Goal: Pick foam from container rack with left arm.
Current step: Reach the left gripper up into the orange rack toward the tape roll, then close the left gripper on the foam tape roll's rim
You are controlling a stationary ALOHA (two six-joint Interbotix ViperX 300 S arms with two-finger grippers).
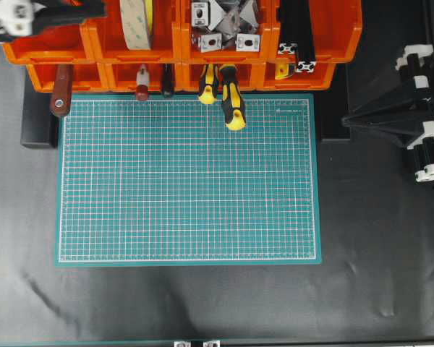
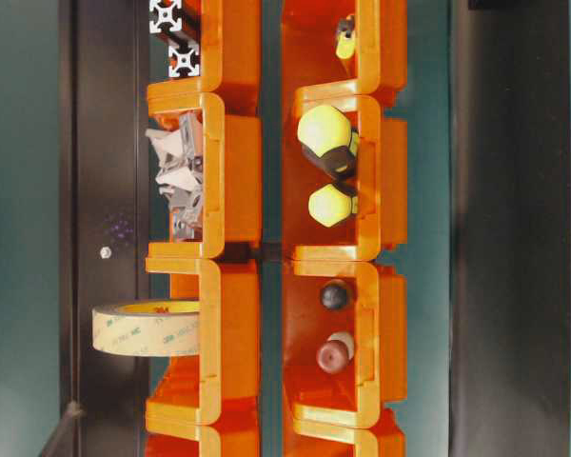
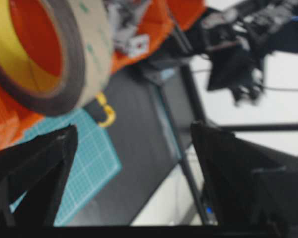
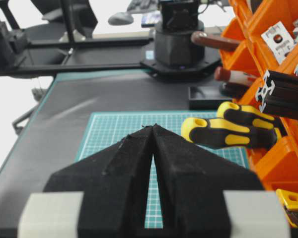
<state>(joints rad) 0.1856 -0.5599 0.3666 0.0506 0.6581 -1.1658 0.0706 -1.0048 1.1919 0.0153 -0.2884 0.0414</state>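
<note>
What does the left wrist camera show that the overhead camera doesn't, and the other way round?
Only the left wrist view shows the foam roll's dark grey ring, with the left gripper's black fingers spread apart below it, touching nothing.

Only the overhead view shows the whole green cutting mat, more of the orange container rack, and the right gripper parked at the side.

Both show the roll's beige wound face, orange bins and part of the mat.

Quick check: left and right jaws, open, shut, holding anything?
Left gripper: open, empty, below the beige foam tape roll.
Right gripper: shut, empty.
</note>
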